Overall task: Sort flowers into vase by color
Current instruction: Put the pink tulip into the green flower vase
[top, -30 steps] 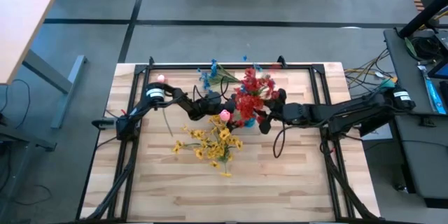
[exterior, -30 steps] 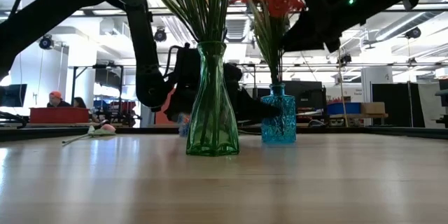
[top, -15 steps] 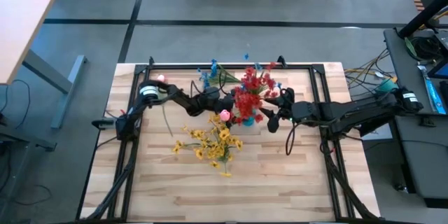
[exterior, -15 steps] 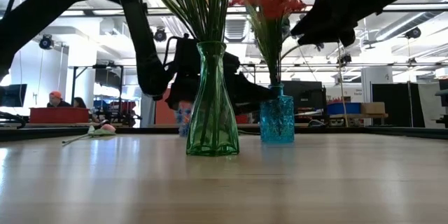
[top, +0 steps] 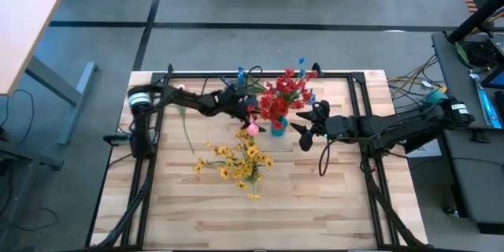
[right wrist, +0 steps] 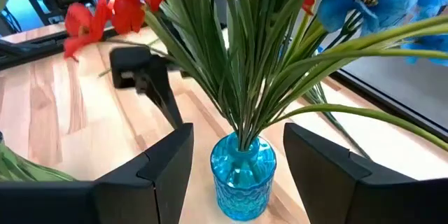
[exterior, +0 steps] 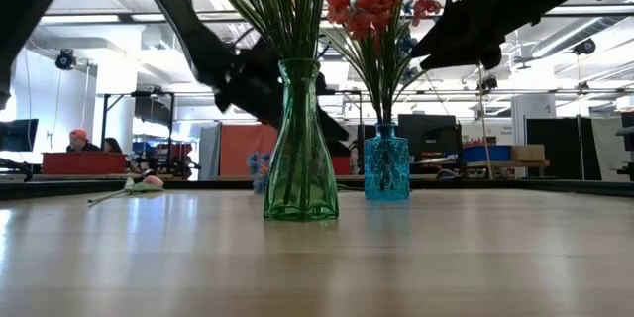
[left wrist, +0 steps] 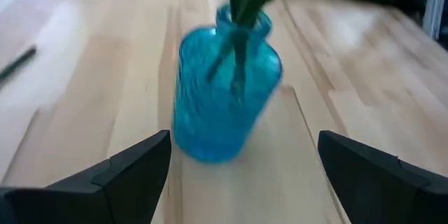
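Left gripper (top: 250,109), fingers spread wide and empty, hovers at 9 o'clock of the blue vase (top: 278,129). Red flowers (top: 285,94) stand in that vase. Yellow flowers (top: 239,160) fill the green vase (exterior: 301,149) at 7 o'clock. Right gripper (top: 302,128), fingers apart and empty, sits at 3 o'clock of the blue vase.

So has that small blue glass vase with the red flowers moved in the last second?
Yes. In the low view the small blue glass vase has slid slightly left, closer to the fixed tall green glass vase.
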You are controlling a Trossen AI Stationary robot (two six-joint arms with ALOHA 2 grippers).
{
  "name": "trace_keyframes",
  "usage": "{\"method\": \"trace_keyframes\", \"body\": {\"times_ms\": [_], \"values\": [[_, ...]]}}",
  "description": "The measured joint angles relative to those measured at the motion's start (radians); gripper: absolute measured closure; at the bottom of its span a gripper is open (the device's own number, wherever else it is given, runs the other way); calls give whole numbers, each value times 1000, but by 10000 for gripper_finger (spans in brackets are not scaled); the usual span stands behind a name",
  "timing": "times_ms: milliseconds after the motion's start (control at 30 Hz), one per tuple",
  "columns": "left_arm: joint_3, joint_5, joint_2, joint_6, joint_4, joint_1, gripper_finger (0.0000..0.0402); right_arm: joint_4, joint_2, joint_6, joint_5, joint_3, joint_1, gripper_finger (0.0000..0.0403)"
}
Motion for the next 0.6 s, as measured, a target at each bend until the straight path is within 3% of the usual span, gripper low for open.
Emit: {"method": "trace_keyframes", "body": {"times_ms": [167, 333, 467, 600], "values": [[1, -48, -167, 45, -372, 16, 59, 2, -2, 0, 0, 0, 14, 188], [2, -282, -346, 7, -796, 24, 59, -2, -2, -2, 0, 0, 15, 188], [2, -558, -442, -209, -1037, 25, 59, -2, -2, -19, -7, 0, 15, 188], [-14, -753, -488, -482, -1223, 28, 61, 2, -2, -33, -44, 0, 18, 188]]}}
